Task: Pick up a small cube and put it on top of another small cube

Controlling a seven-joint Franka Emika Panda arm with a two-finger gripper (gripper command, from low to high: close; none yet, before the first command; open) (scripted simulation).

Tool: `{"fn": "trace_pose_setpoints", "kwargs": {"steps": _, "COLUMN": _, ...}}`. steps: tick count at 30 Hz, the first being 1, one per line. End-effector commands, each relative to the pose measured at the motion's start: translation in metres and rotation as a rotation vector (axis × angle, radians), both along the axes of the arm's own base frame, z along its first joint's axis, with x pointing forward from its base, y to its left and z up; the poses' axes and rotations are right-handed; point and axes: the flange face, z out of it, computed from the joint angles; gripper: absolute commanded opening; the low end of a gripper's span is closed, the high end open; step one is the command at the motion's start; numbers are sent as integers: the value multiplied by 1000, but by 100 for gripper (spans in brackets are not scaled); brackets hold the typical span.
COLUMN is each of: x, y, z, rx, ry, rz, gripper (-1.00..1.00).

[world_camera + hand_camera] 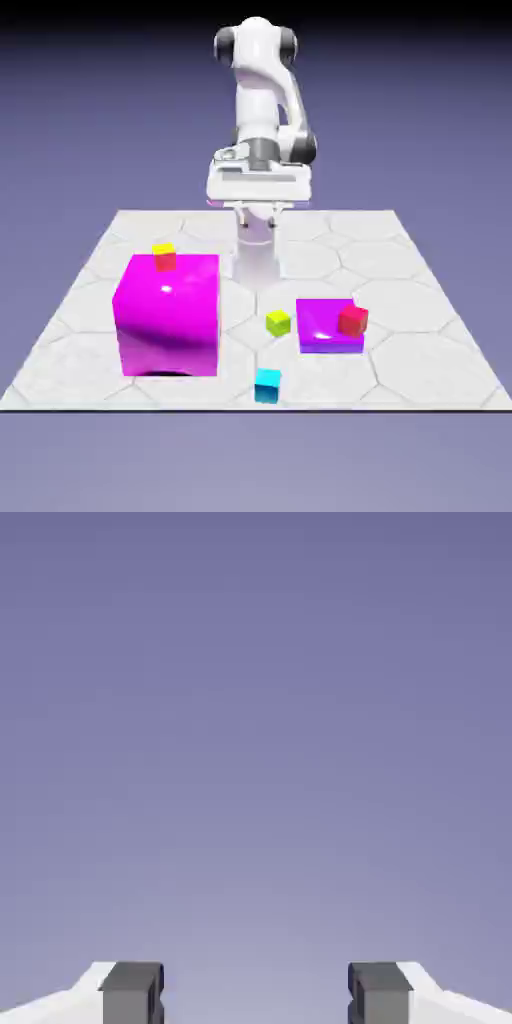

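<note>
1. At the exterior view's left, a big magenta block (170, 320) stands on the table (400, 385), glossy and smooth, with a soft highlight and a darker, curved reflection on its face. A small yellow-and-orange-red cube (164, 257) shows at its upper edge.
2. Near the middle, I hold my gripper (258, 222) raised, its fingers (132, 994) spread well apart with a wide gap between them. The hand view shows only smooth blue-violet backdrop through that gap; my fingertips touch neither cube nor block. They are grey and blocky, on white mounts.
3. Slightly right of my hand, and well apart from it, the small cyan cube (267, 386) sits low on the table, close to the edge nearest the camera. Its top is bright, its sides a deeper blue.
4. A little further right, a small yellow-green cube (278, 323) rests on the pale, tile-patterned surface, between my hand and the camera-side edge.
5. Rightmost, a low, shiny magenta-violet slab (320, 335) lies flat. A small red cube (352, 321) overlaps its right side; I cannot tell whether it rests on top.
</note>
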Motion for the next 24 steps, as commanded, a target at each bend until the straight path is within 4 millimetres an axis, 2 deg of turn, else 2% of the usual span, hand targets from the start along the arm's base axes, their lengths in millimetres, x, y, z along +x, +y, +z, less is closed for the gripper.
{"fn": "trace_pose_setpoints", "kwargs": {"steps": 1, "x": 8, "y": 5, "z": -7, "rx": -31, "ry": 39, "rz": 39, "gripper": 0}}
{"fn": "trace_pose_setpoints", "kwargs": {"steps": 6, "x": 45, "y": 27, "z": -48, "rx": -190, "ry": 234, "rz": 239, "gripper": 0}}
{"fn": "trace_pose_setpoints", "kwargs": {"steps": 12, "x": 79, "y": 52, "z": -108, "rx": -386, "ry": 464, "rz": 485, "gripper": 0}}
{"fn": "trace_pose_setpoints", "kwargs": {"steps": 18, "x": 103, "y": 72, "z": -175, "rx": -586, "ry": 697, "rz": 733, "gripper": 0}}
{"fn": "trace_pose_setpoints", "kwargs": {"steps": 24, "x": 117, "y": 87, "z": -247, "rx": -790, "ry": 938, "rz": 976, "gripper": 0}}
